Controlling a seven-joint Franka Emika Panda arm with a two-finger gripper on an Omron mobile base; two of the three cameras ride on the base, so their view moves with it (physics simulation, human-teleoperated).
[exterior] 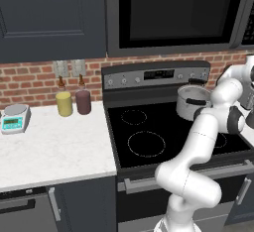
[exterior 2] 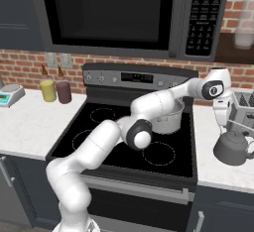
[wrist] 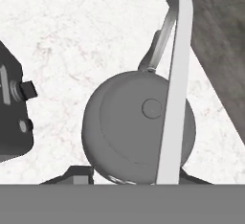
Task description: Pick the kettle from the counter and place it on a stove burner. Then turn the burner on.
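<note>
Right of the cooktop, the kettle sits on the table; the pincer hovers above its handle, grip unclear. A shallow pinch could let the handle slip.

The kettle — small, dull grey, dome-bodied — is seen upright on the white speckled desk at the right edge of the right base view, just right of the black cooktop. In the hand view its round body is seen from above, lower centre, with a small knob on the lid, the arched handle crossing it as a pale band and the spout pointing toward the top of the frame. The stove burner — the large white-outlined circle — is bare.
</note>
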